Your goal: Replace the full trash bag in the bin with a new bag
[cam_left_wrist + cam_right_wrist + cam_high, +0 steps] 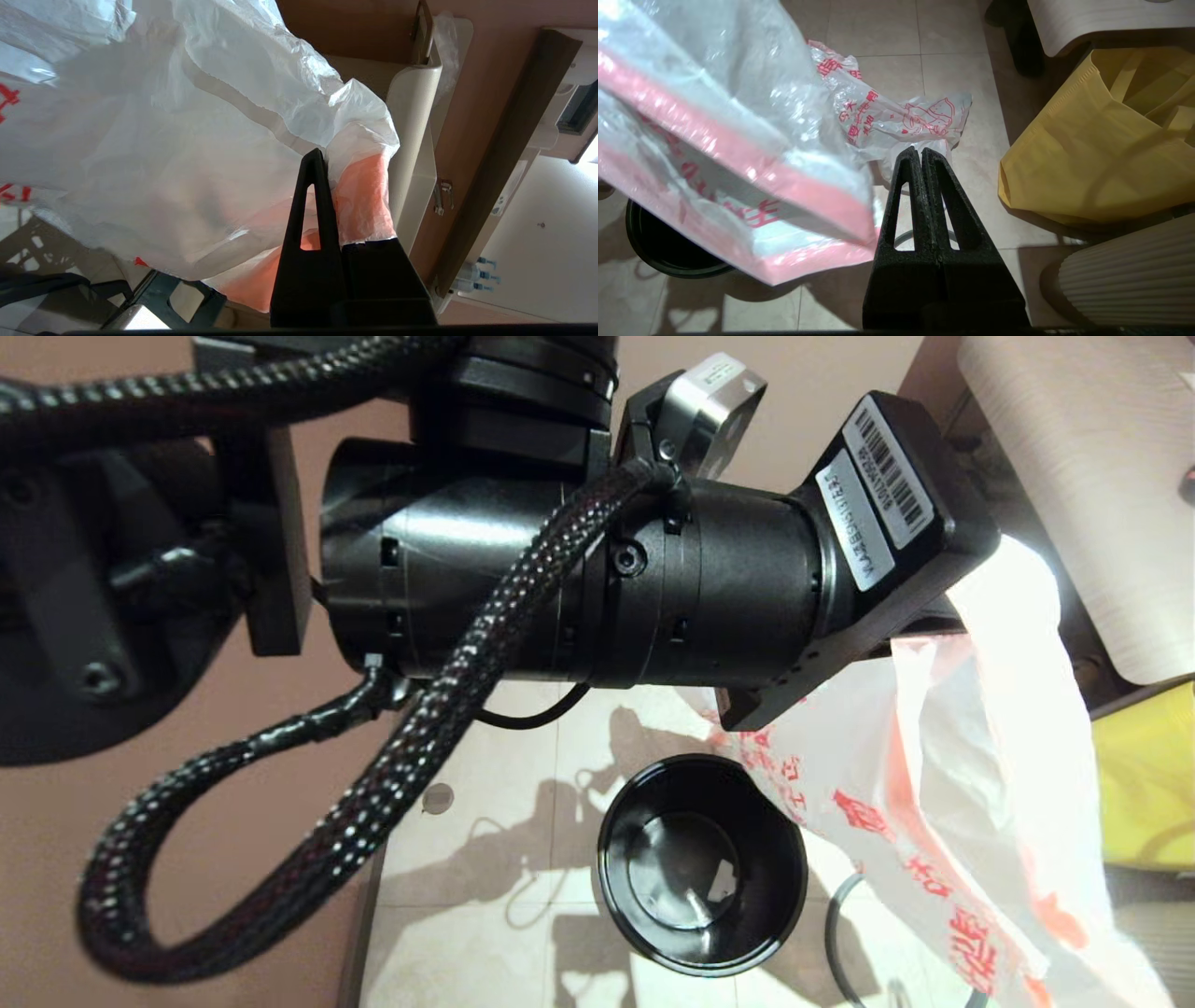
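Bin [702, 864] on the floor, emptied and unlined, grey hoop [840, 933] lying beside it; full bag [896, 122] lying crumpled on the tiles, apart from the bin. New bag [943, 784] hanging above and beside the bin, pale-orange hem pinched in the closed left end effector [322, 161]. Right end effector [921, 156] closed on nothing, hovering over the floor; lining the bin and, probably, refitting the hoop not yet done.
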Controlling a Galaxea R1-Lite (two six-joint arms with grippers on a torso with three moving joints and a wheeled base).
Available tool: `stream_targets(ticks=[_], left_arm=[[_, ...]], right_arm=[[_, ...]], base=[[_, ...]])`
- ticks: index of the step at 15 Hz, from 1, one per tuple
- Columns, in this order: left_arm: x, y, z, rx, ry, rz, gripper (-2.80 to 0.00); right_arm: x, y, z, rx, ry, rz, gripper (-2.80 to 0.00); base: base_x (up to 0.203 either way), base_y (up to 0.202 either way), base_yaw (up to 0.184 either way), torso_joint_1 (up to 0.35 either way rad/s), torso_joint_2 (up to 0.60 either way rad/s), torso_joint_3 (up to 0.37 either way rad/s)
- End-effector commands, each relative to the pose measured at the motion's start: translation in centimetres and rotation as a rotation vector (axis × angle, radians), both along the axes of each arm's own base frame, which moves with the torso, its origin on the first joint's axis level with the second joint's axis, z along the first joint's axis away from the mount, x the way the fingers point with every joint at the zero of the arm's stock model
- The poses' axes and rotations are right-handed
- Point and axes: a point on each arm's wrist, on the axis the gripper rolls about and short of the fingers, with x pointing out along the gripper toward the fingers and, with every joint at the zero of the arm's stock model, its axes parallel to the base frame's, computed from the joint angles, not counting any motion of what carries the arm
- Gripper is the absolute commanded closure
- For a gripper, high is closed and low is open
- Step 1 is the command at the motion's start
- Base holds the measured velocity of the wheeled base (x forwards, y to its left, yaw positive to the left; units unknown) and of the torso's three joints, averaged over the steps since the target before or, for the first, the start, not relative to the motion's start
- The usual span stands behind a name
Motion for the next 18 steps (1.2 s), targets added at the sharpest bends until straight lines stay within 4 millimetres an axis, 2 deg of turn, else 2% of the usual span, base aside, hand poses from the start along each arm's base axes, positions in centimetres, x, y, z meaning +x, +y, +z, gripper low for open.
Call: stream_targets(ticks=[1,10,15,18], left_arm=[[-0.4,0.5,0.3,-0.006,0.000,-0.002,0.00],[-0.3,0.6,0.2,-0.001,0.001,0.007,0.00],[-1.9,2.9,1.5,0.043,-0.012,-0.007,0.00],[-2.4,3.9,1.1,0.140,0.020,-0.014,0.00]], right_arm=[[0.0,0.0,0.0,0.000,0.000,0.000,0.00],[0.0,0.0,0.0,0.000,0.000,0.000,0.00],[0.0,0.0,0.0,0.000,0.000,0.000,0.00],[0.0,0.0,0.0,0.000,0.000,0.000,0.00]], base=[[0.000,0.000,0.000,0.000,0.00,0.000],[0.000,0.000,0.000,0.000,0.00,0.000],[0.000,0.000,0.000,0.000,0.00,0.000],[0.000,0.000,0.000,0.000,0.00,0.000]])
